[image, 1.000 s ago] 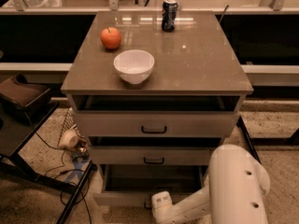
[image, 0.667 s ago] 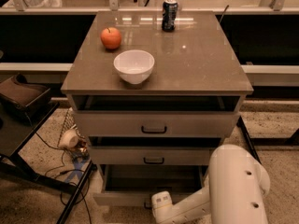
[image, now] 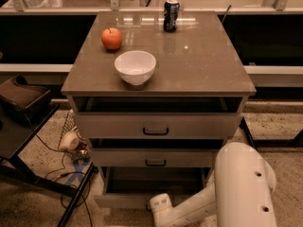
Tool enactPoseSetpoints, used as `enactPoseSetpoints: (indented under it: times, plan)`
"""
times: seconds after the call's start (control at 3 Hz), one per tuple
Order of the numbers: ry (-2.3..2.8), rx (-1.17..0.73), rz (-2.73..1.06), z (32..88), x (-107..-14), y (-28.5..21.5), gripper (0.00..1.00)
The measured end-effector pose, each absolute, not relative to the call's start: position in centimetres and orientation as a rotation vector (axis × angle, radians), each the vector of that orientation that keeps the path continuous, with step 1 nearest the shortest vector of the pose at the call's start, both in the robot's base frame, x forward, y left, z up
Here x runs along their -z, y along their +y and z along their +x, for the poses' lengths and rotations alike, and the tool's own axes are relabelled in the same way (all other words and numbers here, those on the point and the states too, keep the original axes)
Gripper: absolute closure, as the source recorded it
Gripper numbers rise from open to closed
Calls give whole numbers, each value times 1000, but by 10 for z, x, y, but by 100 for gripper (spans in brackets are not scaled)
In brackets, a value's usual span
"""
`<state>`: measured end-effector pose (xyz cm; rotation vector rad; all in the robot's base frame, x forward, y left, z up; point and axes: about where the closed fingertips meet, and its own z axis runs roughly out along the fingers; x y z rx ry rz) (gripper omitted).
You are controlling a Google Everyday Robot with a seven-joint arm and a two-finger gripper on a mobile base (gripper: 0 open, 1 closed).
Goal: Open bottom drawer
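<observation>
Grey bottom drawer (image: 120,200) stands out, front just left of the jaws; their grip cannot be told. Nearly done, I judge: next, move up and left.

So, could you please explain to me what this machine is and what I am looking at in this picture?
The big white shape at lower right is the arm of a robot. Its end effector, the grasping part, is low at the picture's bottom edge, by the front of the bottom drawer, which stands pulled out. One camera looks down on the cabinet from the front; its mounting is not on record. On the cabinet top sit an apple, a white bowl and a drinks can. Whether the end effector holds anything cannot be seen.
</observation>
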<state>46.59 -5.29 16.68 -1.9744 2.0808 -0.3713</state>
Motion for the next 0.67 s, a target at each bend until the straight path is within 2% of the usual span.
enactPoseSetpoints:
  times: [0.33, 0.67]
  plan:
    - [1925, 554, -2009, 466, -282, -6, 100]
    - [1815, 805, -2023, 473, -372, -4, 100]
